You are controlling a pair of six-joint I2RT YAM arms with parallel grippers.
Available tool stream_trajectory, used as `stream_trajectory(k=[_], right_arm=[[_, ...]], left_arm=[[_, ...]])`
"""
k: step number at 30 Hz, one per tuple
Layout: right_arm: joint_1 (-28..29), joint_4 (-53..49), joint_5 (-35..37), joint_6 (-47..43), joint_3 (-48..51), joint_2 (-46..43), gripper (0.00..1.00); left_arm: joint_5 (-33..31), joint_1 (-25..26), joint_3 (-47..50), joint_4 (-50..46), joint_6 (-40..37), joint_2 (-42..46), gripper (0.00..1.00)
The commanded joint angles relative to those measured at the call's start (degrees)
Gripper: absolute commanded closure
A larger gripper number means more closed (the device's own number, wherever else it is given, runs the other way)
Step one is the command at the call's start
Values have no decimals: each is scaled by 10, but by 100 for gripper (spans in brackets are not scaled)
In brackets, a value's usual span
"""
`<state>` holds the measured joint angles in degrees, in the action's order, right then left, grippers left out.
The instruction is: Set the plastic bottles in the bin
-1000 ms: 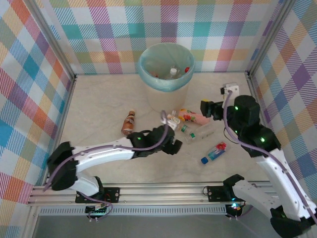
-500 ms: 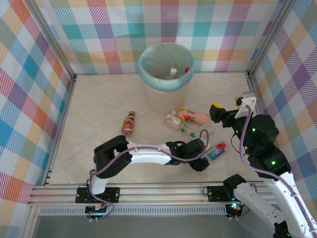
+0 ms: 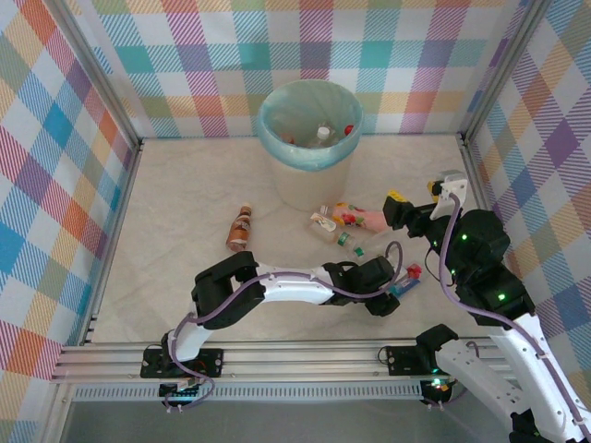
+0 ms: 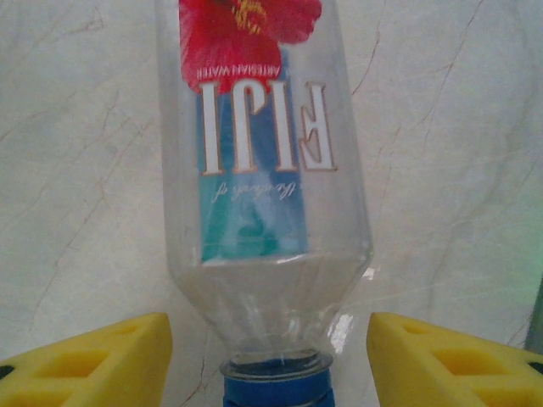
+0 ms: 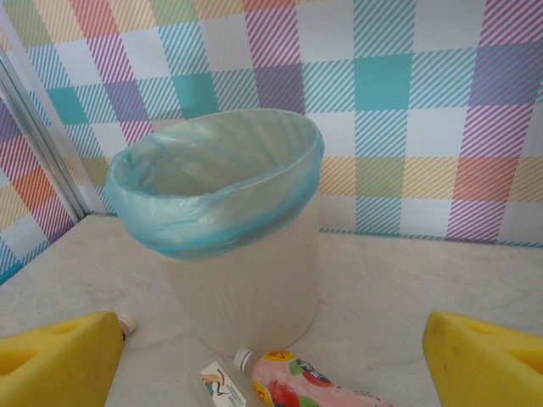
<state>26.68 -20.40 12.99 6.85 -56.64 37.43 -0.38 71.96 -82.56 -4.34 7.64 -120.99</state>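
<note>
Bottles (image 3: 369,220) crowd the bin (image 3: 319,180) front; left table (image 3: 175,203) bare.

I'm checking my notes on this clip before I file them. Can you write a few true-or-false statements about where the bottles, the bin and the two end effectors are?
1. The Fiji bottle lies between the two sides of the left end effector, its blue cap nearest the wrist camera. True.
2. The brown bottle stands upright. False: it lies on its side on the table, left of the bin.
3. The bin has bottles in it. True.
4. The right end effector holds the pink bottle. False: it is open with nothing gripped, and the pink bottle lies on the table near the bin's foot.
</note>
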Motion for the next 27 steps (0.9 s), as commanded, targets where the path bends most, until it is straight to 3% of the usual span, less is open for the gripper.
stream_trajectory(k=[1, 12, 27], right_arm=[[-1, 28, -4, -1, 2, -1, 8], [-1, 28, -1, 3, 6, -3, 9], [-1, 19, -2, 4, 7, -11, 8]], left_arm=[[13, 5, -20, -9, -10, -11, 40], [18, 4, -15, -6, -5, -12, 49], [28, 4, -33, -23, -7, -32, 51]])
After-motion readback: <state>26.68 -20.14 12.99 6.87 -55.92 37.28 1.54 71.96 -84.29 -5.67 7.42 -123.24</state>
